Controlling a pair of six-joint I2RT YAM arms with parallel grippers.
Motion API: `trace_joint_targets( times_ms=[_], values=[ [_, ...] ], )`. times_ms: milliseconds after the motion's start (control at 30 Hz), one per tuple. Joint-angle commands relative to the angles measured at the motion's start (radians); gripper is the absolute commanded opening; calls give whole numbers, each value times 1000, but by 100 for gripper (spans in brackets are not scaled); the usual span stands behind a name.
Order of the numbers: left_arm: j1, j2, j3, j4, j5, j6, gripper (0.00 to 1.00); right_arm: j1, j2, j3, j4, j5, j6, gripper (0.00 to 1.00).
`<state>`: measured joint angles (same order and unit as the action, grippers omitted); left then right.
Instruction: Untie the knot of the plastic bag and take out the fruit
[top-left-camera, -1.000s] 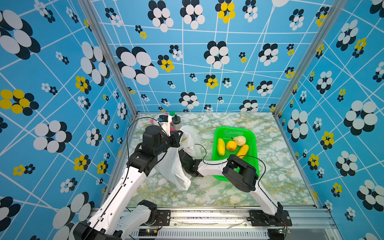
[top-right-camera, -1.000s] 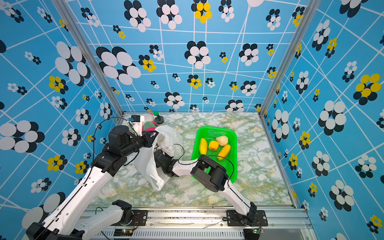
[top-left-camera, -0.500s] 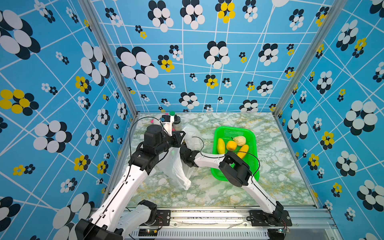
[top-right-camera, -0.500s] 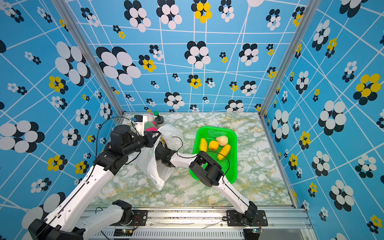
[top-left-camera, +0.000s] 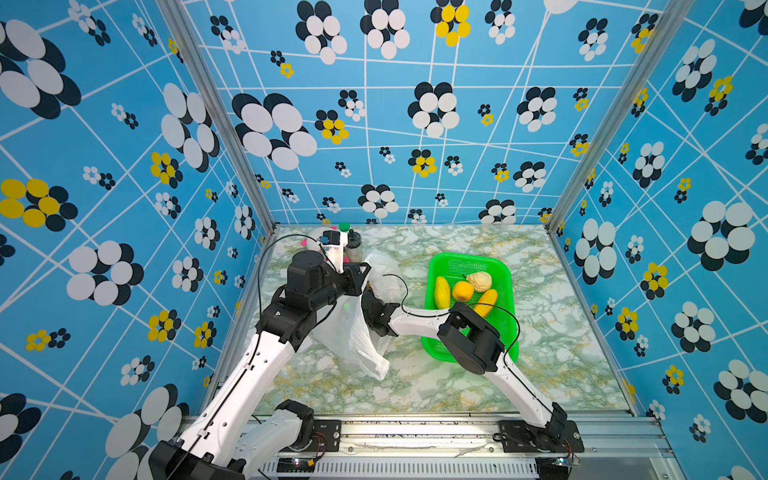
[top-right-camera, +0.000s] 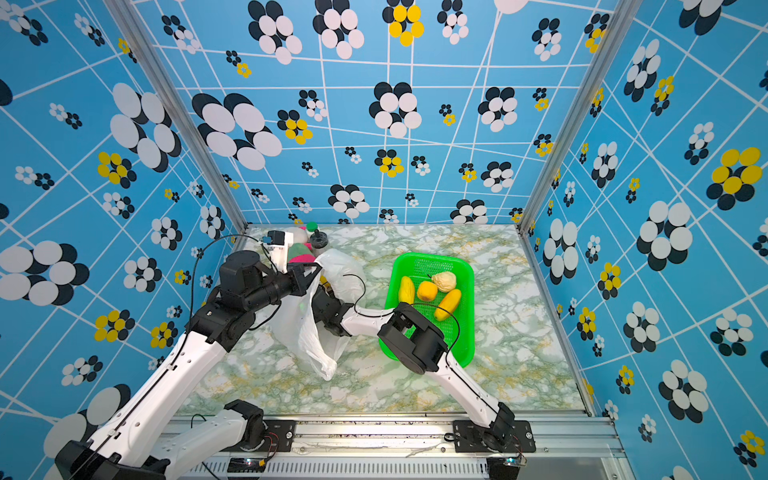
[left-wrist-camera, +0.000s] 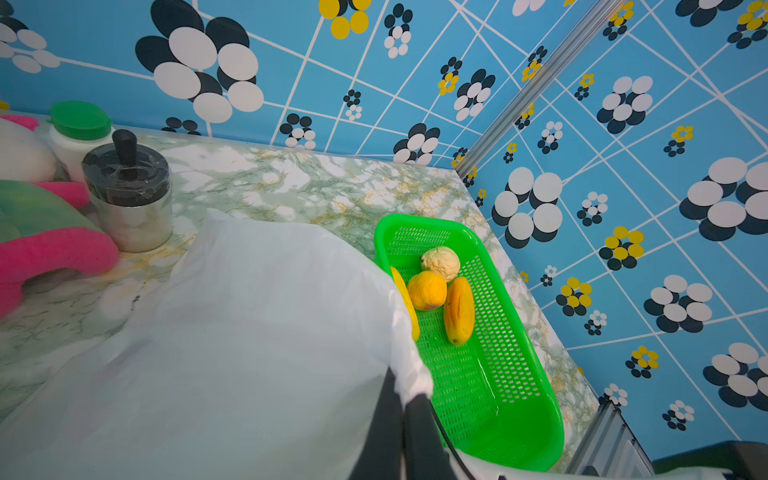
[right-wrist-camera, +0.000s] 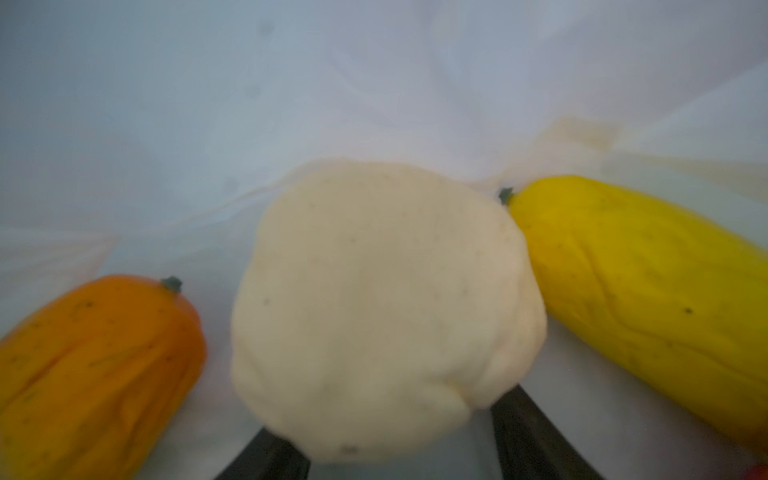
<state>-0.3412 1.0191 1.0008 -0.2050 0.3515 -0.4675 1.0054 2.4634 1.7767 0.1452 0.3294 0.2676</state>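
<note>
My left gripper (left-wrist-camera: 405, 395) is shut on the rim of the white plastic bag (left-wrist-camera: 228, 332) and holds its mouth up. Both top views show the plastic bag (top-left-camera: 353, 336) (top-right-camera: 299, 328) hanging from it down to the table. My right gripper (right-wrist-camera: 390, 411) is inside the bag, and its wrist (top-left-camera: 376, 309) disappears into the opening. Its two fingers press on either side of a pale cream fruit (right-wrist-camera: 386, 299). An orange fruit (right-wrist-camera: 91, 365) and a yellow one (right-wrist-camera: 644, 291) lie beside it in the bag. The knot is out of view.
A green mesh basket (top-left-camera: 465, 259) to the right of the bag holds several fruits, among them an orange one (top-left-camera: 462, 291). At the back left stand a pink and green plush toy (left-wrist-camera: 50, 249), a metal jar (left-wrist-camera: 129, 195) and a green-capped bottle (left-wrist-camera: 79, 129).
My right gripper has pushed further into the bag and its jaws have narrowed round the cream fruit. The left gripper still holds the rim up.
</note>
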Motion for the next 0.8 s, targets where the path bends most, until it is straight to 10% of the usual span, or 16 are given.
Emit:
trace_joint_targets(
  times_ms=[0,767],
  values=[
    [5,-28,-19,15,-5,8,0,5,-57,-48,13,-32,2,59],
    [13,-58,-36,-15,-84,21,0,19,-630,-730,415,-210,43,46]
  ],
)
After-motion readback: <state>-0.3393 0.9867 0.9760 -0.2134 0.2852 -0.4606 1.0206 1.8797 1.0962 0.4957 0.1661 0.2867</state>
